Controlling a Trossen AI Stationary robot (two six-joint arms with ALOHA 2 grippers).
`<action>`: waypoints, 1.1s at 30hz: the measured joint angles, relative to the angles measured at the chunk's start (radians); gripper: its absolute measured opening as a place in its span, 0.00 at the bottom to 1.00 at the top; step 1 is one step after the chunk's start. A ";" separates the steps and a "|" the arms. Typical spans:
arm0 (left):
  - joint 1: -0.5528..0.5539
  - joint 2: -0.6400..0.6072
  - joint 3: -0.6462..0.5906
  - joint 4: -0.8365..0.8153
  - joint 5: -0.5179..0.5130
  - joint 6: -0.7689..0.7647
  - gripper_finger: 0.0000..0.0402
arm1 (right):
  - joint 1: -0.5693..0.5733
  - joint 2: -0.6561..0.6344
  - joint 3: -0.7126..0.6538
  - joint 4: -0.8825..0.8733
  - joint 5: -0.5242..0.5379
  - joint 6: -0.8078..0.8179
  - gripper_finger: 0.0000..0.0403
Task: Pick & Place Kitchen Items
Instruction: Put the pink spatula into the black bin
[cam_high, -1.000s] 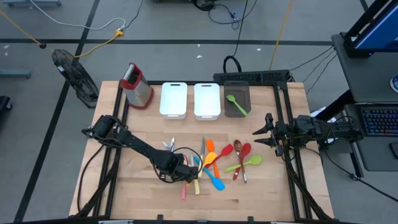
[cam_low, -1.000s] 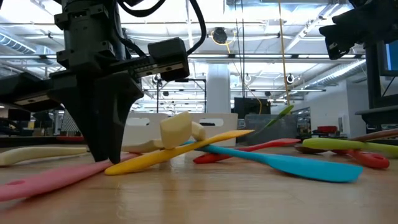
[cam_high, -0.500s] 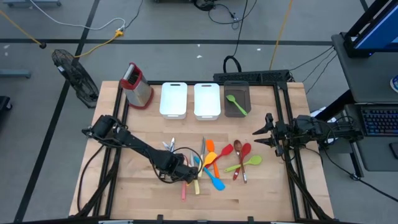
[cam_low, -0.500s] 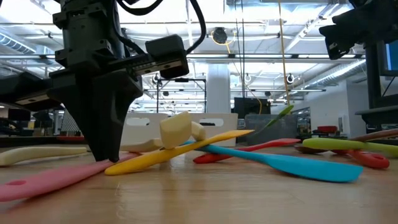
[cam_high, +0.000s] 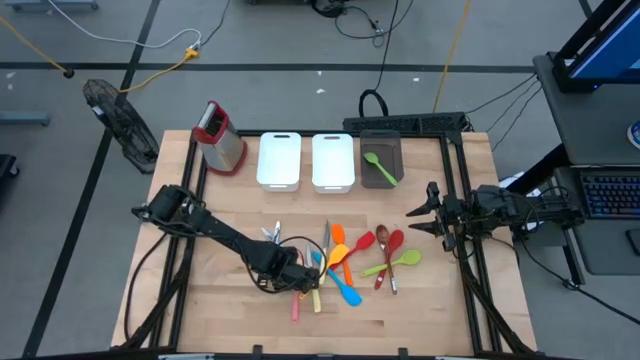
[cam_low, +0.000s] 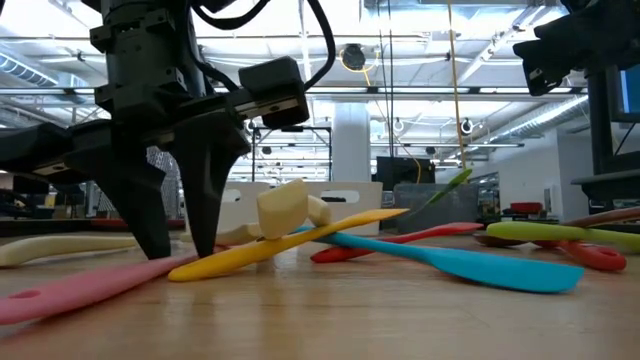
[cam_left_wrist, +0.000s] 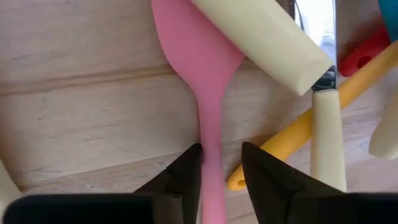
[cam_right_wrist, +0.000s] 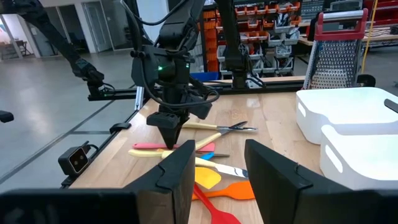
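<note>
On the wooden table (cam_high: 230, 290), the left hand (cam_low: 182, 255) straddles the pink spatula (cam_left_wrist: 202, 68), fingers apart.

Grey floor (cam_high: 80, 200), strip-lit ceiling (cam_low: 420, 40)

The table (cam_high: 220, 280) is showing pale, matt wood planks with visible grain; the pink spatula (cam_left_wrist: 205, 93) is looking smooth, soft and matt like silicone, the yellow handle (cam_left_wrist: 298, 134) beside it is gleaming like glossy plastic, and the box grater (cam_right_wrist: 341, 53) is shining as perforated bare metal
</note>
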 joint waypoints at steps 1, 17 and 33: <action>0.000 0.000 0.000 0.004 0.003 -0.001 0.32 | 0.000 0.000 0.000 0.000 0.000 0.000 0.33; 0.033 -0.001 0.002 -0.031 -0.123 -0.014 0.32 | 0.000 0.000 0.000 0.000 0.000 0.003 0.33; 0.048 0.064 0.008 -0.049 -0.076 0.040 0.08 | 0.000 0.000 0.000 0.000 0.001 0.004 0.33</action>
